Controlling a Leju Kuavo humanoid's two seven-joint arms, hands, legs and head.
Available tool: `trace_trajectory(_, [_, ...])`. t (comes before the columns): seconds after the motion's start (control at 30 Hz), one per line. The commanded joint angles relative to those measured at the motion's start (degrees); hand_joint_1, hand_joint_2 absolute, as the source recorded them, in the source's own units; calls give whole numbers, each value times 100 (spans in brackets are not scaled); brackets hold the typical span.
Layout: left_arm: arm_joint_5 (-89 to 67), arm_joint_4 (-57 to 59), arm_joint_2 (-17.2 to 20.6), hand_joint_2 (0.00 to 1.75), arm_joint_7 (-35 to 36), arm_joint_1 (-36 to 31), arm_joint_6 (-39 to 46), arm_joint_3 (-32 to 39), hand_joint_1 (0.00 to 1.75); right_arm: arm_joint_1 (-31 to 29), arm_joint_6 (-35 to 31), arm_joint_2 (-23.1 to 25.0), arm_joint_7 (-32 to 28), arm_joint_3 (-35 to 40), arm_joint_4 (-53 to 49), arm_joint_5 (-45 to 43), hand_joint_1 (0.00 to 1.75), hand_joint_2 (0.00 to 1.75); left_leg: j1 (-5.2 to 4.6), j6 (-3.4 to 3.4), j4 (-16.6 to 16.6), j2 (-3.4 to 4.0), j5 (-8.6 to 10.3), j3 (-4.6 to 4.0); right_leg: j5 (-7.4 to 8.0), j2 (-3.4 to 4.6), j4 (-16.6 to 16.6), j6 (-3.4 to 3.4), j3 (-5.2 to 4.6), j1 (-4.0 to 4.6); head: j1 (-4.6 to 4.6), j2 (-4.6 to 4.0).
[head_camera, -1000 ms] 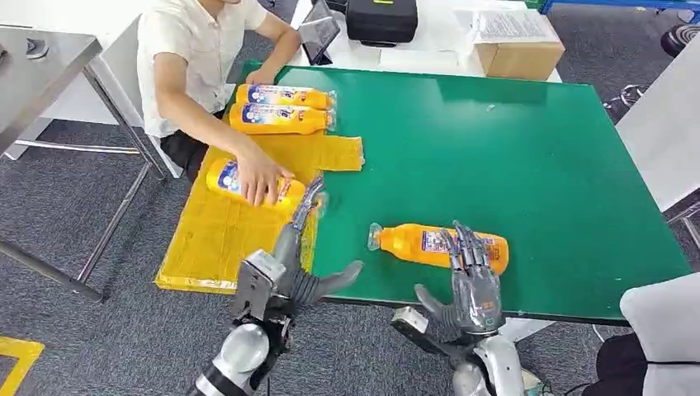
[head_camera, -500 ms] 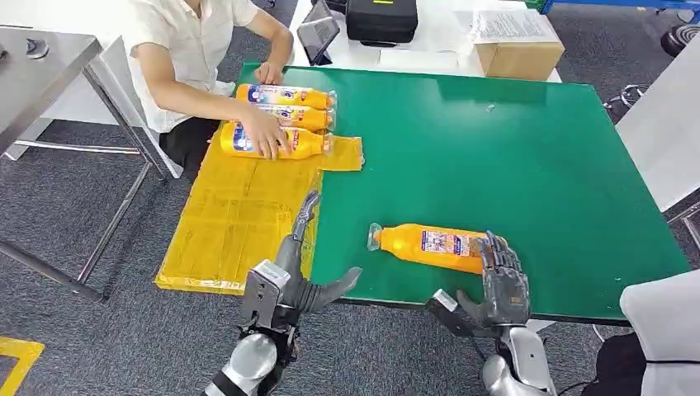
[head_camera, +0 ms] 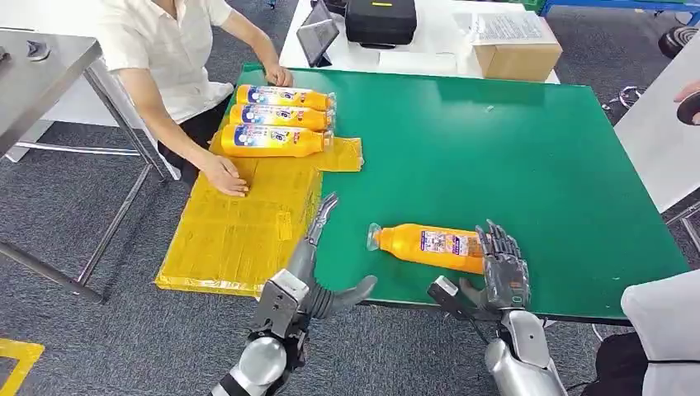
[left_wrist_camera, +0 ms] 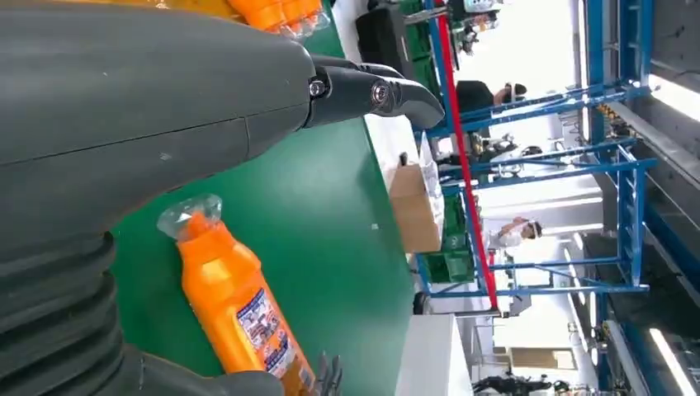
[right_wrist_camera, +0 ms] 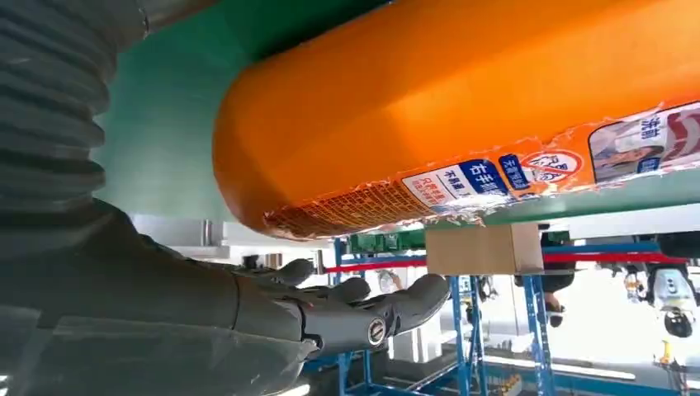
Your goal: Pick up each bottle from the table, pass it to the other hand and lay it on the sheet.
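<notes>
change: person's hand (head_camera: 224, 176) has left the third bottle (head_camera: 275, 140), now rests on the yellow sheet (head_camera: 239, 223).
right hand (head_camera: 500, 266): fingers spread, at base of fourth bottle (head_camera: 429, 246) lying on green table (head_camera: 512, 157); contact unclear.
left hand (head_camera: 318, 268): fingers extended, apart, empty.
right wrist view: bottle's base (right_wrist_camera: 446, 124) close, uncovered.

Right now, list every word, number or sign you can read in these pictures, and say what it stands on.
Little text can be quoted.
Orange bottle on the green table, label: Chinese characters and a red prohibition circle, "右手" readable.
Three bottles on the yellow sheet, labels: too small.
Paper on the cardboard box: print too small.
</notes>
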Motion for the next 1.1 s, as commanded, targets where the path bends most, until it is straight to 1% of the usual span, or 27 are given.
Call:
trace_trajectory(0.03, [18, 261, 71, 175, 11, -200, 11, -117, 0, -119, 35, -63, 12, 148, 579, 32, 0, 175, 7, -11, -4, -1, -7, 23, -5, 2, -9, -12, 27, 7, 2, 0])
trace_trajectory(0.2, [21, 315, 78, 175, 14, -238, 1, -129, 0, -182, 35, -18, -39, 140, 620, -67, 0, 175, 4, -6, -4, -2, -2, 14, -2, 0, -6, -8, 18, 3, 2, 0])
trace_trajectory(0.3, [125, 541, 16, 175, 105, -343, -31, -148, 0, -452, 35, 177, 21, 199, 1105, -173, 0, 175, 4, -9, -5, 4, -2, 18, -1, 6, -7, -10, 20, 4, 2, 0])
trace_trajectory(0.43, [155, 620, -8, 175, 101, -407, -55, -197, 0, -577, 35, 402, 27, 246, 1227, -168, 0, 175, 9, -14, -6, 15, -5, 26, 1, 18, -8, -17, 24, 10, 2, 0])
trace_trajectory(0.5, [177, 653, -15, 175, 116, -430, -56, -202, 0, -627, 35, 437, 66, 311, 1342, -127, 0, 175, 7, -9, -4, 7, -3, 19, 0, 9, -6, -12, 19, 8, 2, 0])
trace_trajectory(0.57, [200, 719, -21, 175, 134, -475, -41, -210, 0, -766, 35, 416, 39, 388, 1690, -208, 0, 175, 10, -15, -9, 16, -6, 33, -1, 19, -8, -19, 28, 10, 2, 0])
trace_trajectory(0.6, [205, 736, -17, 175, 134, -489, -39, -210, 0, -740, 35, 450, 113, 416, 1736, -201, 175, 175, 15, -22, -10, 20, -11, 43, -3, 24, -13, -26, 40, 15, 2, 0])
trace_trajectory(0.63, [239, 760, -14, 175, 157, -523, -79, -221, 0, -979, 637, 330, 296, 445, 2360, -419, 175, 175, 9, -9, -7, 19, -4, 26, 1, 15, -8, -13, 22, 9, 0, 0])
trace_trajectory(0.7, [267, 771, -20, 175, 172, -547, -107, -221, 0, -1035, 682, 210, 276, 482, 2503, -519, 175, 175, 10, -13, -13, 17, -4, 40, -1, 13, -14, -18, 36, 11, 2, 0])
trace_trajectory(0.73, [279, 776, -22, 175, 181, -557, -119, -225, 0, -1051, 711, 194, 314, 472, 2543, -552, 175, 175, 10, -10, -8, 16, -3, 31, -2, 6, -10, -14, 30, 11, 0, 0])
trace_trajectory(0.83, [307, 793, -24, 175, 204, -588, -161, -246, 0, -1069, 858, 144, 405, 506, 2651, -584, 161, 175, 10, -12, -9, 23, -2, 49, 1, 13, -13, -16, 38, 11, 2, 0])
trace_trajectory(0.87, [308, 794, -22, 175, 204, -593, -165, -249, 0, -1065, 868, 138, 419, 503, 2660, -593, 161, 175, 11, -10, -8, 20, 0, 52, 1, 10, -13, -13, 40, 12, 4, 0])
trace_trajectory(0.9, [309, 796, -18, 175, 204, -601, -175, -259, 0, -1057, 883, 129, 450, 493, 2677, -619, 154, 175, 14, -13, -10, 17, 2, 53, 2, 5, -16, -18, 44, 14, 4, 0])
trace_trajectory(0.97, [321, 808, -12, 175, 216, -604, -198, -281, 0, -1057, 934, 108, 480, 486, 2707, -669, 161, 175, 10, -5, -3, 29, -5, 63, 0, 15, -12, -12, 26, 10, 2, 0])
trace_trajectory(1.0, [327, 817, -9, 175, 221, -607, -207, -288, 0, -1060, 949, 100, 494, 495, 2718, -677, 162, 175, 12, -9, -12, 17, 0, 71, 3, 6, -22, -16, 35, 12, 2, 0])
trace_trajectory(1.03, [339, 827, -9, 175, 230, -610, -213, -289, 0, -1068, 980, 95, 509, 500, 2733, -689, 164, 175, 11, -8, -5, 22, -9, 82, -2, 10, -19, -15, 24, 12, 2, 0])
trace_trajectory(1.1, [353, 839, -7, 175, 238, -608, -219, -291, 0, -1070, 1027, 95, 527, 499, 2748, -725, 161, 175, 12, -1, -11, 16, -11, 95, -5, 5, -25, -18, 27, 13, 2, 0])
